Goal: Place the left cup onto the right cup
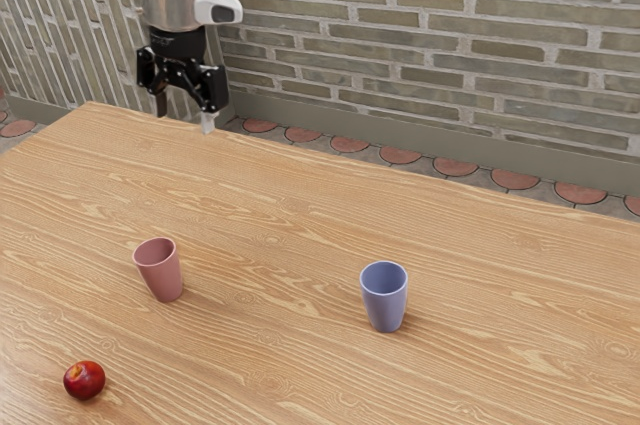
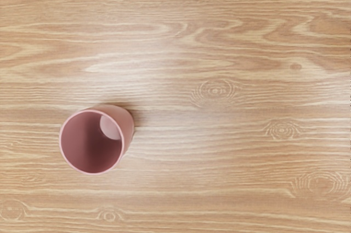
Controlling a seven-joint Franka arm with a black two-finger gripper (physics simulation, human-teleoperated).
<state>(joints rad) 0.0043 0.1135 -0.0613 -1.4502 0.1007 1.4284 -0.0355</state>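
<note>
your pink cup stands upright on the bench, mouth up, toward the exterior view's left. in the wrist view you look nearly straight down into the pink cup: the rim is round, the inside is bare, and wood grain of the bench lies all around it.

the lavender-blue cup stands upright too, mouth up, well apart from the pink one, toward the exterior view's right and a little nearer the camera. the two cups do not touch, and nothing sits on either of them.

a red apple lies on the bench near the exterior view's lower left corner, apart from the pink cup and nearer the camera than it.

your claw hangs high above the far part of the bench, well above and behind the pink cup, pointing down. its fingers stand apart, and it has hold of nothing.

behind the bench you can see a grey brick wall with a row of red round pavers at its foot.
</note>
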